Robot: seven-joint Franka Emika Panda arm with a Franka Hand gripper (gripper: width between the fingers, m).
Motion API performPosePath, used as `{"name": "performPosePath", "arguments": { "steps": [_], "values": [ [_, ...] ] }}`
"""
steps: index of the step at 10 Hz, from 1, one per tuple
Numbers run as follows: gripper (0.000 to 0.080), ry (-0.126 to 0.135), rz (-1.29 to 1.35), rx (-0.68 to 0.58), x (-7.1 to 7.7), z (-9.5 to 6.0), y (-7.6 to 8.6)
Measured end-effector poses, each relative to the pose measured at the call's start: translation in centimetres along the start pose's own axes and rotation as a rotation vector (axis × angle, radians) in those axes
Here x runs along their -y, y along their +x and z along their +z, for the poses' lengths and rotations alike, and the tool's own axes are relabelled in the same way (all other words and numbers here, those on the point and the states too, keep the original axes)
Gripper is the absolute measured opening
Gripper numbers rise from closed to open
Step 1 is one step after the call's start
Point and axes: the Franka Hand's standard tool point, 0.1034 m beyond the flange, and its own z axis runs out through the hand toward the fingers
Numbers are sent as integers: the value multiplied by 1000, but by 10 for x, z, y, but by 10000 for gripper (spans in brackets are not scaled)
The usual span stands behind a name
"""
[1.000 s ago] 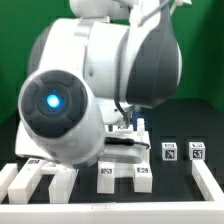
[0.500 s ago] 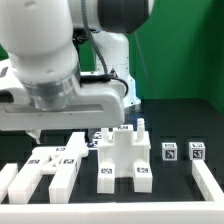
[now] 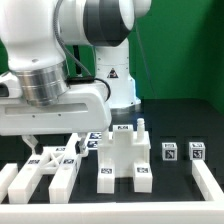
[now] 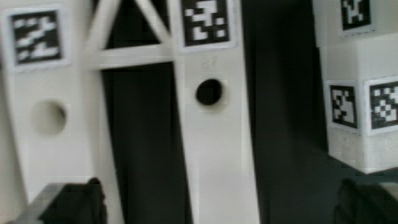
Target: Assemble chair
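Note:
The chair lies in loose matte white parts with black-and-white tags along the table's front. A ladder-like frame [image 3: 52,168] lies at the exterior view's left. A chunky block piece [image 3: 124,155] stands in the middle, and two small tagged cubes [image 3: 169,152] [image 3: 197,152] stand to the right. My gripper [image 3: 50,146] hangs open just above the frame. In the wrist view two of the frame's bars [image 4: 210,120] [image 4: 50,130] show, each with a round hole. One bar runs between my spread fingertips [image 4: 71,203], and my gripper [image 4: 222,206] holds nothing.
The arm's big white body [image 3: 60,50] fills the upper left and hides the table behind it. A low white border rail [image 3: 208,182] runs along the front right and another rail piece [image 3: 8,180] along the front left. A green wall stands behind.
The arm has swung away from the camera to the exterior view's left. The hand has gone up a little over the frame part. The jaws stayed open and no part moved.

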Motion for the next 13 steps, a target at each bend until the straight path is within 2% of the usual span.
{"name": "performPosePath", "arguments": {
  "steps": [1, 2, 3, 5, 6, 11, 13],
  "values": [
    [649, -18, 5, -83, 2, 4, 4],
    [649, -29, 1, -112, 3, 7, 1],
    [649, -54, -6, -177, -2, 6, 5],
    [649, -60, -9, -176, -3, 10, 3],
    [649, -79, -34, -190, -4, 10, 9],
    [649, -69, -28, -180, 0, 10, 10],
    [649, -54, -26, -135, 0, 9, 7]
  ]
}}
